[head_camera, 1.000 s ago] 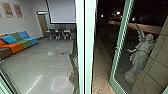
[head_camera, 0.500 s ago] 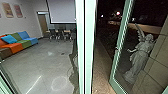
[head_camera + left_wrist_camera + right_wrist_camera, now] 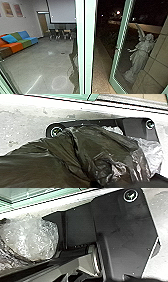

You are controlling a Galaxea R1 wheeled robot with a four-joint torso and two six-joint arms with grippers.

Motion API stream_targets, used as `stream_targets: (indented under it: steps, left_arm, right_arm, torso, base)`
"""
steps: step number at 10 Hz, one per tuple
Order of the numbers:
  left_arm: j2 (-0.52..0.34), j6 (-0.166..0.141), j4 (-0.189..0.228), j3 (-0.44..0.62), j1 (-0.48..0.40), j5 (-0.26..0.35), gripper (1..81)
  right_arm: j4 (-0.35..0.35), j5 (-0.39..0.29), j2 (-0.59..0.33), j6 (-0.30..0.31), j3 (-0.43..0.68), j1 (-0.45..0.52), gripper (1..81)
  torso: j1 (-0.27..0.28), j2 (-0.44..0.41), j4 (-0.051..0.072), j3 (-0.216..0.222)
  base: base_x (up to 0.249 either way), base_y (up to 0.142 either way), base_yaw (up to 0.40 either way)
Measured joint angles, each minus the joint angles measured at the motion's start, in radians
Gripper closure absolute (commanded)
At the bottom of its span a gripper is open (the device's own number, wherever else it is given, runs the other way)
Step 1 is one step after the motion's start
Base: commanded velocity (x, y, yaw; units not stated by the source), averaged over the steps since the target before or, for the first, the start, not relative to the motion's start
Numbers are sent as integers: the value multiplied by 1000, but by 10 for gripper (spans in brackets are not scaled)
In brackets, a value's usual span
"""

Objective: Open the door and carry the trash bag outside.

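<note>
The door (image 3: 121, 37) stands open, so the opening step appears complete; the trash bag (image 3: 72, 151) is beside the robot's dark plate (image 3: 136, 129), its delivery outside unconfirmed, and the state of either gripper cannot be determined.
</note>
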Motion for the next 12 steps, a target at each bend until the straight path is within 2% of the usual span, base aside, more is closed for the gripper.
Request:
stream_targets:
  steps: [3, 5, 12]
  left_arm:
    - [0, 0, 0, 1, 23, 7, 811]
    - [0, 0, 0, 0, 4, 1, 811]
    - [-5, 0, 0, 0, 4, 0, 811]
  right_arm:
    - [1, -1, -1, 3, 0, -14, 10]
    - [0, 1, 0, 0, 0, -8, 10]
    - [0, 3, 2, 3, 0, -3, 10]
  torso:
    - [-3, -2, 0, 1]
    - [-2, -2, 0, 1]
    - [-2, -2, 0, 1]
  base:
    - [0, 0, -28]
    - [0, 0, -140]
    - [0, 0, -241]
